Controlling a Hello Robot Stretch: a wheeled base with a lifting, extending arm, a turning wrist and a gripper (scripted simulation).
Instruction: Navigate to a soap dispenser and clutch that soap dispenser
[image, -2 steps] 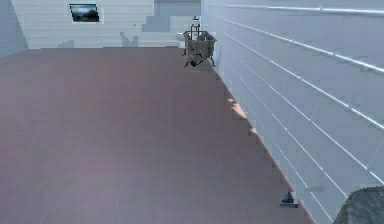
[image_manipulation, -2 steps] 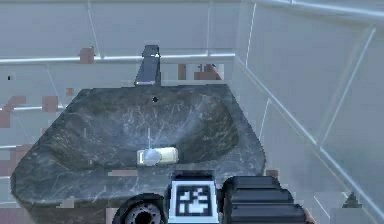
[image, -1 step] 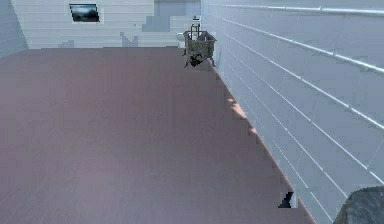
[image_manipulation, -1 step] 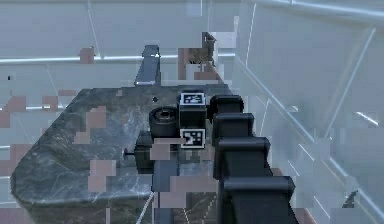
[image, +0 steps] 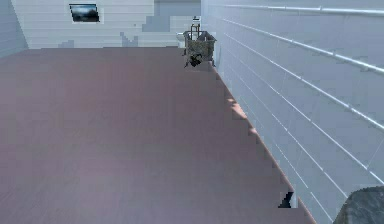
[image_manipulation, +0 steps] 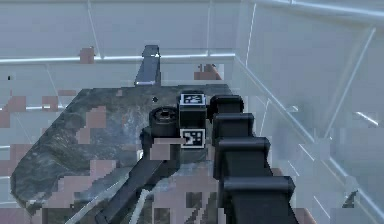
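Fingers (image_manipulation: 122, 190) of the gripper (image_manipulation: 105, 203) slant down toward the arm side view's lower left, in front of a mottled grey-green stone counter (image_manipulation: 70, 130). Their tips run into its patchy surface, so I cannot tell how they stand or whether they hold anything. The dark arm (image_manipulation: 250, 175) rises just beside them, with two white marker squares (image_manipulation: 192, 100) at its end. At the counter's back edge stands a grey upright spout-like piece (image_manipulation: 150, 65), with a small reddish blob (image_manipulation: 88, 55) to its left and a second blob (image_manipulation: 207, 70) to its right. I cannot tell whether either is the soap dispenser. In the forward view, bare red-brown floor (image: 120, 130) lies wide open. A white panelled wall (image: 300, 80) bounds its right side. Far along that wall stands a small cart-like object (image: 198, 47), and a framed picture (image: 84, 12) hangs on the far wall.
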